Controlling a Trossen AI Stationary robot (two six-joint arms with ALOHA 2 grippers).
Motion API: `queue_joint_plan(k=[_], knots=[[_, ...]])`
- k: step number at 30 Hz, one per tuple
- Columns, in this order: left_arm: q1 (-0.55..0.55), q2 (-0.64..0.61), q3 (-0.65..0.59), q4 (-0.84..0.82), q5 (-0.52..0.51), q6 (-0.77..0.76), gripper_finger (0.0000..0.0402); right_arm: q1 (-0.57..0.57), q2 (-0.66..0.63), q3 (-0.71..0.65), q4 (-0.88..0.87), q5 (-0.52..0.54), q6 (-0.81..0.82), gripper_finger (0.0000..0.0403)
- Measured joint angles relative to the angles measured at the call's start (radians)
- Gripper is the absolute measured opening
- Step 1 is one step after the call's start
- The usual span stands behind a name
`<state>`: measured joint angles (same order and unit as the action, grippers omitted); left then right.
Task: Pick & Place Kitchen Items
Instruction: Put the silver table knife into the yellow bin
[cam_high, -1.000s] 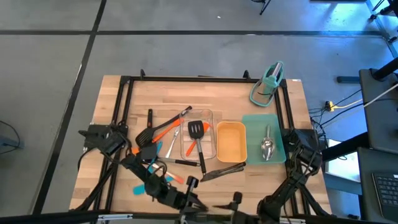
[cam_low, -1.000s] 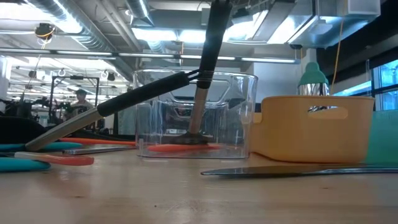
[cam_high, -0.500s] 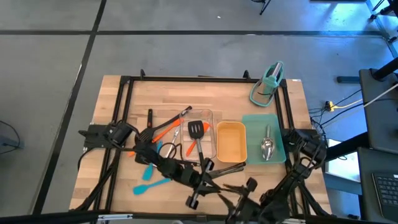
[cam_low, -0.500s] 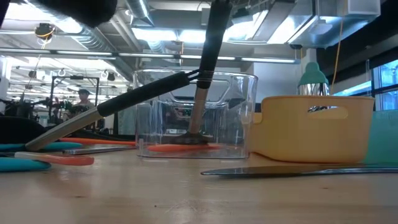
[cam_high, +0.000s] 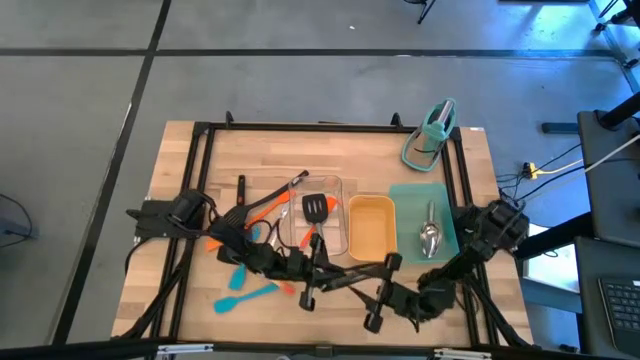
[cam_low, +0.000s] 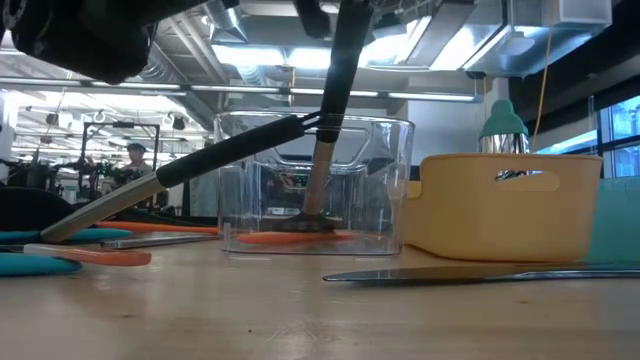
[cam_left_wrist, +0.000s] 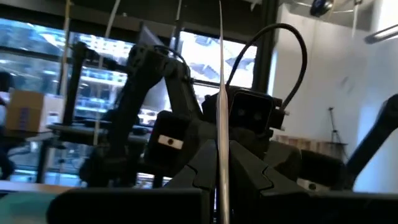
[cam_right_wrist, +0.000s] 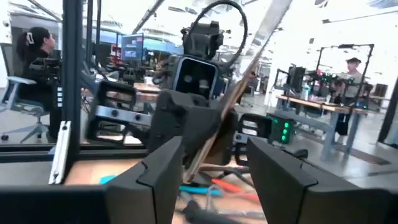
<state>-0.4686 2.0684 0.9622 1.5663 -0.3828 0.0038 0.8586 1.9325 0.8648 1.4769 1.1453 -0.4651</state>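
A hand-over looks under way at the near middle of the table, just near of the yellow tray (cam_high: 352, 228): the left gripper (cam_left_wrist: 222, 180) is clamped on a thin steel utensil (cam_left_wrist: 222, 124), and the right gripper (cam_right_wrist: 208, 168), fingers apart, faces it and must next close on the utensil's free end.

A: What's in the clear tray (cam_high: 335, 190)?
B: Slotted turner (cam_high: 316, 209), mid surface (cam_high: 190, 290). Tub (cam_high: 371, 228) just right of it, then mat (cam_high: 409, 200) with spoon (cam_high: 430, 237) on it.
A: Left side?
B: Spatulas (cam_high: 240, 299) loose near front. Stand (cam_high: 431, 133) back right.
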Motion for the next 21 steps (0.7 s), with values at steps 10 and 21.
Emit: queue_joint_plan(k=[10,21], knots=[[-0.001,-0.137,-0.157,0.001,-0.049,0.084,0.0016,-0.199,-0.168,-0.091,-0.306,-0.341,0.271,0.0181],[0.008,-0.231,-0.302,0.002,-0.127,0.114,0.0016,-0.338,-0.256,-0.091,-0.398,-0.574,0.259,0.0181]])
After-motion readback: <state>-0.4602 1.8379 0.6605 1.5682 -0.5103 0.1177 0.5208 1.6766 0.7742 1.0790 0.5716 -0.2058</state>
